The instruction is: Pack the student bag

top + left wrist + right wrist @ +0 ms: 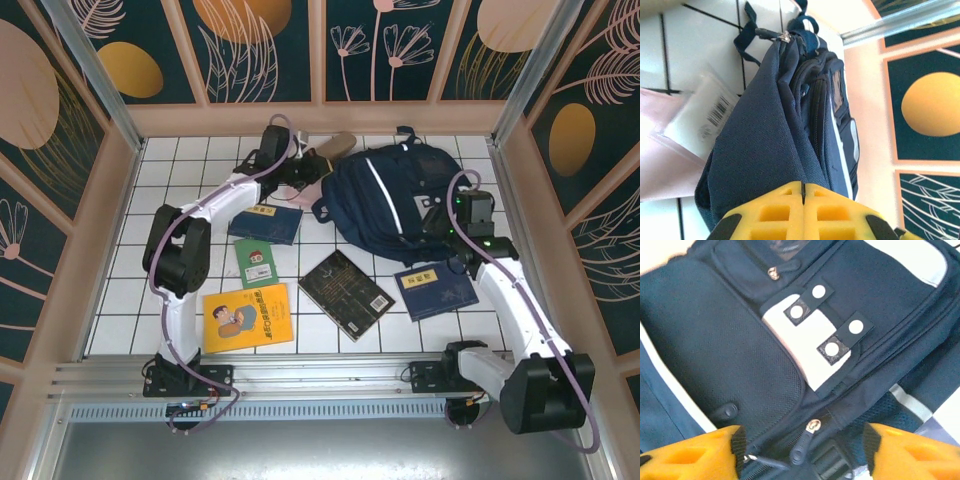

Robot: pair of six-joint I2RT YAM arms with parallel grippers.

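At the left of the tiled table (pixel 120 300), a yellow book (pixel 247 317), a green booklet (pixel 256 262) and a navy book (pixel 265 225) are seen lying flat, not yet packed; beyond them the left gripper (pixel 312 186) is placed at the left edge of the student bag (pixel 385 195); in the left wrist view its yellow fingers (pixel 775 210) are pressed together, and a fold of the navy cloth appears to be nipped between them, though the bite itself is hidden. A pink packet with a barcode label (pixel 705 115) is seen just beside that edge; a black book (pixel 345 293) lies near the bag's near side. The bag is slumped on the far half of the table, right of centre, front pockets upward; it is judged soft and limp, and light while unfilled, so that a pinched fold would be lifted without the rest following, and the mouth would sag shut unless held apart; the cloth is woven, not slippery, and nothing about it seems fragile. A hold is best taken at a zip pull (pixel 812 426), a strap loop (pixel 807 22) or a seam edge, not on the mesh pocket (pixel 715 350). The right gripper (pixel 802 452) is held over the bag's front, fingers well apart and nothing gripped; a second navy book (pixel 435 288) lies just to the near side of it.
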